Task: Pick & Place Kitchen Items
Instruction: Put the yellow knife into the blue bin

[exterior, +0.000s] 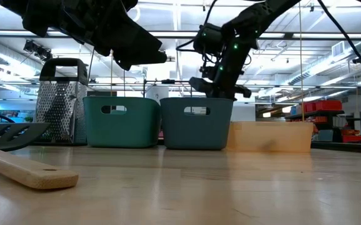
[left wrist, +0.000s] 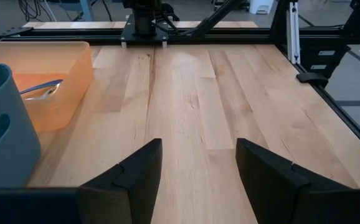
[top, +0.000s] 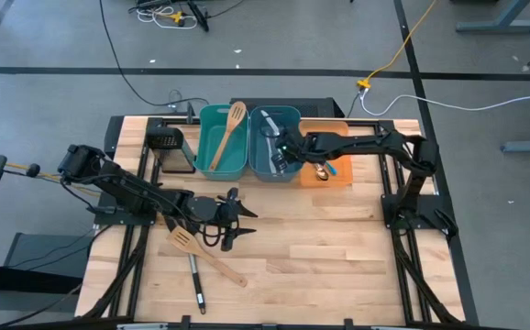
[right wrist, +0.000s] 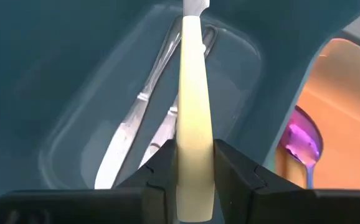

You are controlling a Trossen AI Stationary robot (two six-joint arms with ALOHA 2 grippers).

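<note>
My right gripper (top: 286, 152) hangs over the blue-grey bin (top: 267, 167) and is shut on a yellow-handled table knife (right wrist: 192, 81). Two silver knives (right wrist: 139, 118) lie on that bin's floor. A wooden slotted spatula (top: 226, 136) leans in the teal bin (top: 206, 165). A shiny spoon (right wrist: 303, 144) lies in the orange bin (top: 342, 176). My left gripper (top: 237, 220) is open above the table's middle, touching nothing. Just near of it a wooden spatula (top: 205, 253) and a black turner (top: 194, 280) lie flat on the table. My right gripper pinches the knife's pale yellow handle (right wrist: 192, 163) between its two fingers (right wrist: 233, 168), which lie across it. It comes from above, over the blue-grey bin. The knife is lifted clear, its blade end (right wrist: 194, 6) pointing away from the fingers into the bin.
A silver box (top: 164, 142) grater stands left of the teal bin. The three bins sit in a row along the table's far side. In the low view the wooden spatula (exterior: 18, 167) lies close in front. Bare wood (left wrist: 192, 93) stretches ahead of my left gripper.
</note>
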